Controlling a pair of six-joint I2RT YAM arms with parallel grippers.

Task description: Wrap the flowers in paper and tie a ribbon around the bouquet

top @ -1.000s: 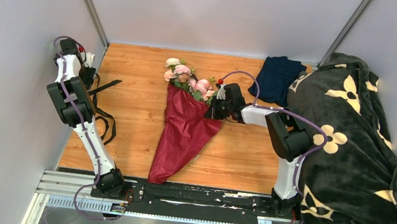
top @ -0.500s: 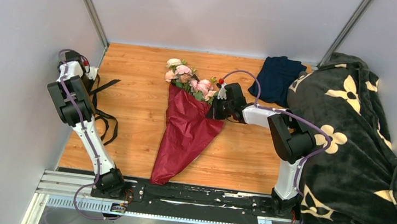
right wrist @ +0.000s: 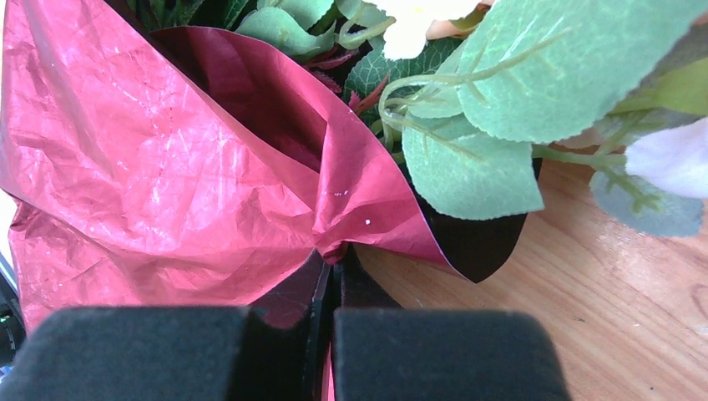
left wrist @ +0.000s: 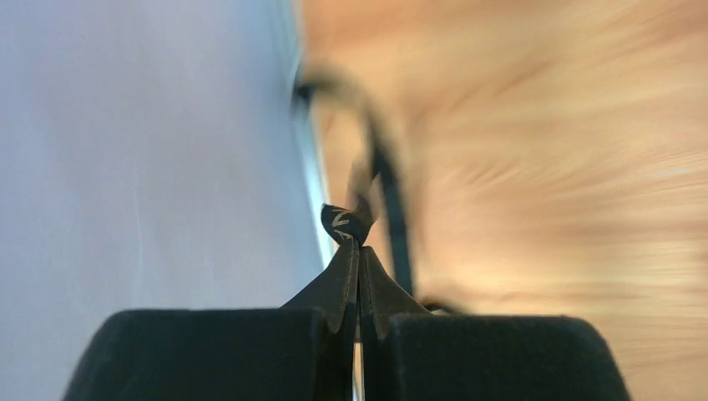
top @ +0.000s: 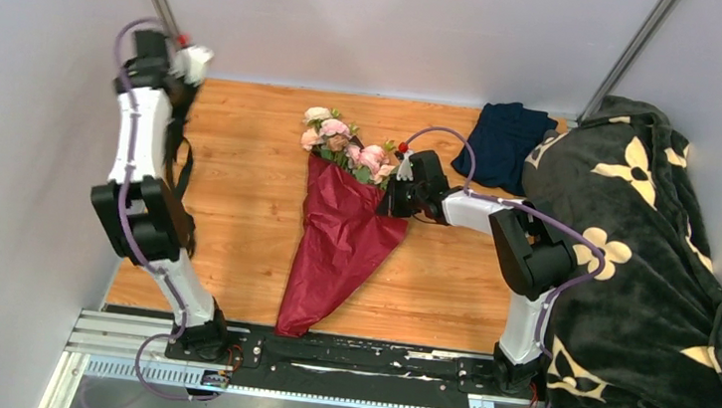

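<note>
1. Counting, you had one bunch of flowers (top: 338,140) in one paper (top: 339,232) at centre, one ribbon (left wrist: 346,223) at left
2. Your left gripper (left wrist: 357,251), apart before, had clamped the ribbon and risen; right gripper (right wrist: 330,266) stayed pinching the paper

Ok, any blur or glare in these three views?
Left wrist: streaky blur over the table and ribbon, fingers sharp. Right wrist: sharp, some sheen on the paper. Top external: left gripper and forearm blurred, the rest clear, evenly lit.
</note>
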